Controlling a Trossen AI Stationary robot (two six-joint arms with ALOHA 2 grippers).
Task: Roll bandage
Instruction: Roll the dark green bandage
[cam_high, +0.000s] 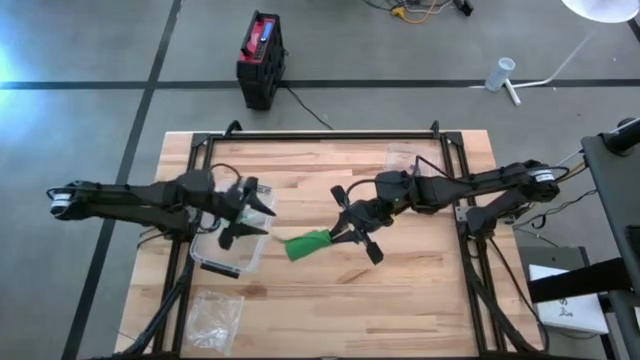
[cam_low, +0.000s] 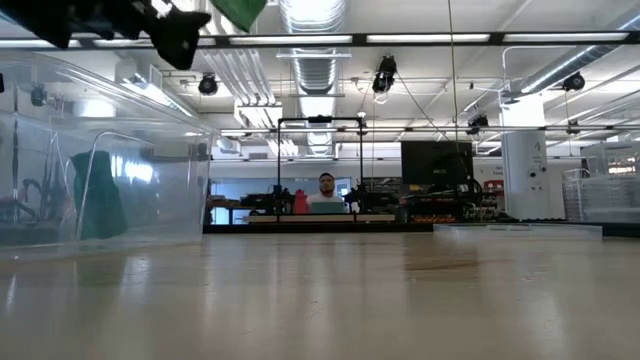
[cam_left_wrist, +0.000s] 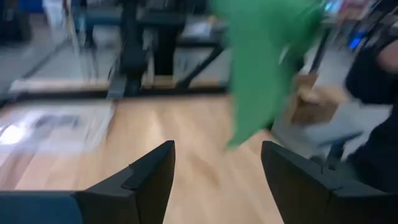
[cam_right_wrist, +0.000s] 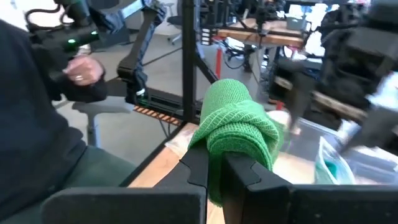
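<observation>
One clear plastic bin (cam_high: 228, 252) sits on the wooden table (cam_high: 420, 300) at its left, with something green inside. The right gripper (cam_high: 352, 232) clamps one green bandage roll (cam_high: 307, 244) above mid-table. The left gripper (cam_high: 245, 212) hovers over the bin, fingers (cam_left_wrist: 146, 180) apart.

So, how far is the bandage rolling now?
Done: the right gripper is shut on the green bandage and holds it above the table. In hand: the left gripper is open beside the clear box, facing the bandage. Left: the bandage is wound into a roll, with a loose end still to wrap.
</observation>
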